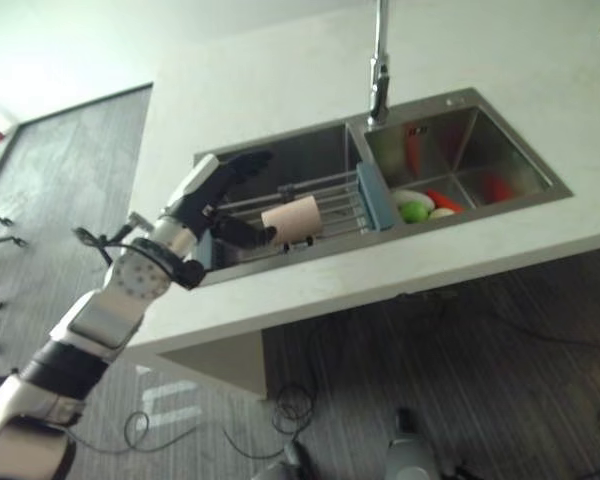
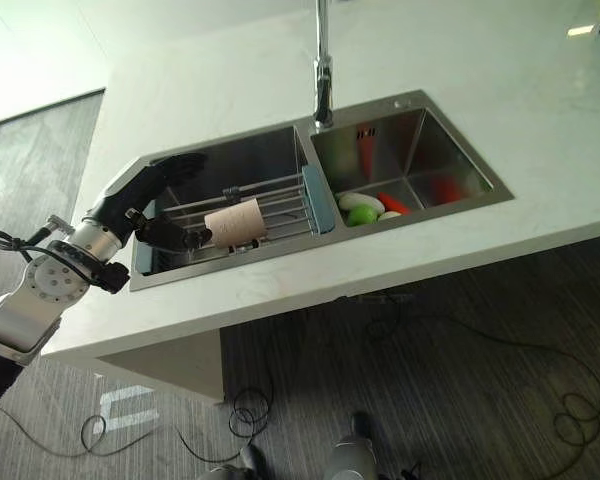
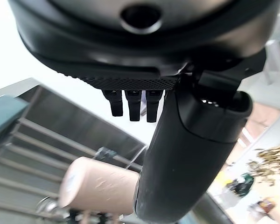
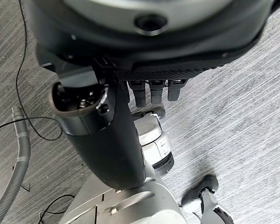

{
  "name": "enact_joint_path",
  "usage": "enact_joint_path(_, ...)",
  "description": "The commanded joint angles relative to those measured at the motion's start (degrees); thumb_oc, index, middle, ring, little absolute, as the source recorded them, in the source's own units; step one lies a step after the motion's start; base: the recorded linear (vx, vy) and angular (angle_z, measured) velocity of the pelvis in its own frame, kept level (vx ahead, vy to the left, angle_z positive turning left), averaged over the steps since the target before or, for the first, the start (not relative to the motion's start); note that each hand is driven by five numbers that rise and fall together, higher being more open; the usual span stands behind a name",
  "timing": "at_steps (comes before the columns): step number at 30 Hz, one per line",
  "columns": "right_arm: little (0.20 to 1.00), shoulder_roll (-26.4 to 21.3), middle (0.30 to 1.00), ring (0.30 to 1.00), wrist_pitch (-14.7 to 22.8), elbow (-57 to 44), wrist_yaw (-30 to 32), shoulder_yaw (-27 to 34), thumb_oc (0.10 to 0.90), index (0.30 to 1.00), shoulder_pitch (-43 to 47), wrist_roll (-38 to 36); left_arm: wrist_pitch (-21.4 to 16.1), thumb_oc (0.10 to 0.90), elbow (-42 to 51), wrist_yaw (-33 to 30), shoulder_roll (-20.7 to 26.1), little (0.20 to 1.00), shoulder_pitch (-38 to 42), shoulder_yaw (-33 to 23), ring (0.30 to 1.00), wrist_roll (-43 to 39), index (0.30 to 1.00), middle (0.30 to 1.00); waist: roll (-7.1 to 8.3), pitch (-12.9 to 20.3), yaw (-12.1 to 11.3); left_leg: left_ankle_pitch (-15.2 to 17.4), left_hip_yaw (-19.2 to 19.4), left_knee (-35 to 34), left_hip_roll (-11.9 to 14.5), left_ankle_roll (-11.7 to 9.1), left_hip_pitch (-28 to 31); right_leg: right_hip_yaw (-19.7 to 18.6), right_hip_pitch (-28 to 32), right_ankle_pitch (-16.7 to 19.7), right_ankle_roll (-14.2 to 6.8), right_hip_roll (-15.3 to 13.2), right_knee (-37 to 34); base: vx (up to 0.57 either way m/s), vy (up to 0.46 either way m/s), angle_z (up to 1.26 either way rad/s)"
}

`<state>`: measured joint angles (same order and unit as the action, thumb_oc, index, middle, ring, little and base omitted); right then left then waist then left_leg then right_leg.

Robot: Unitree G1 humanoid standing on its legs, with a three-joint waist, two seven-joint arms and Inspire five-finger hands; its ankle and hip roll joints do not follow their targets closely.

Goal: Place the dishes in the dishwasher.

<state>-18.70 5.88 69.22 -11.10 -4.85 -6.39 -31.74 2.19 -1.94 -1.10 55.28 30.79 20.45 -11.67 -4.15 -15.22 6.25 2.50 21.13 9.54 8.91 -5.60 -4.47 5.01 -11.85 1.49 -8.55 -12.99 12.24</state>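
Left hand (image 1: 223, 180) hangs over the left sink (image 1: 280, 160) basin, fingers straight and spread wide, thumb reaching toward the cup (image 1: 292, 219) but holding nothing. Cup lies on its side on the wire rack (image 1: 340, 205) spanning that basin, near the rack's middle. Long axis runs left-right along the rack; which end is the mouth I cannot tell for sure. Tan, matte, looks like paper or light ceramic: probably light, stiff enough for a firm wrap, liable to roll on the wires. Best hold judged to be round the barrel, thumb opposite fingers. Right basin holds vegetables (image 1: 416, 208). Right hand (image 4: 112, 140) hangs over the floor, fingers relaxed, empty.
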Motion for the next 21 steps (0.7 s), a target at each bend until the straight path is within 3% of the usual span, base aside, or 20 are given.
enact_joint_path(1, 0.900, -0.8, 0.900, 0.900, 0.0, -3.7, -1.8, -2.1, 0.800, 0.900, -0.9, -1.3, -2.8, 0.800, -0.4, -6.4, 3.3, 0.900, 10.2, -4.9, 0.900, 4.1, 0.900, 0.900, 0.38, 0.5, 0.7, 7.5, -2.6, 7.6, -0.1, 0.7, -2.8, 2.2, 0.3, -7.5, -4.4, -2.3, 4.9, -0.10, 0.026, 0.01)
enact_joint_path(6, 0.900, -1.3, 0.900, 0.900, 0.0, -5.1, -1.5, -3.1, 0.800, 0.900, 1.2, -3.5, 0.0, 0.800, -0.8, -10.0, 2.2, 0.900, 12.4, -2.0, 0.900, 7.7, 0.900, 0.900, 0.96, -2.0, 0.5, 6.9, -3.4, 7.6, -0.1, 0.6, -5.1, 1.9, -1.7, -7.2, -4.3, -2.0, 4.9, -0.10, 0.007, -0.01)
enact_joint_path(18, 0.900, -1.3, 0.900, 0.900, -0.8, -9.1, -0.5, -6.2, 0.800, 0.900, 4.4, -5.8, -3.3, 0.800, -1.5, -18.8, -1.0, 0.900, 17.9, 0.6, 0.900, 11.7, 0.900, 0.900, 2.43, -7.0, 0.5, 5.1, -3.8, 7.6, 1.0, -0.3, -9.4, 1.9, -5.9, -6.1, -4.2, -1.4, 4.9, -0.07, -0.013, -0.01)
enact_joint_path(21, 0.900, -1.7, 0.900, 0.900, -0.8, -9.3, -0.6, -6.4, 0.800, 0.900, 4.7, -6.3, -4.8, 0.800, -1.1, -17.0, -0.6, 0.900, 19.4, 1.2, 0.900, 10.1, 0.900, 0.900, 2.38, -7.7, 0.5, 4.9, -3.7, 7.6, 1.1, -0.4, -9.9, 1.8, -6.5, -6.0, -4.2, -1.5, 4.9, 0.00, 0.000, 0.00)
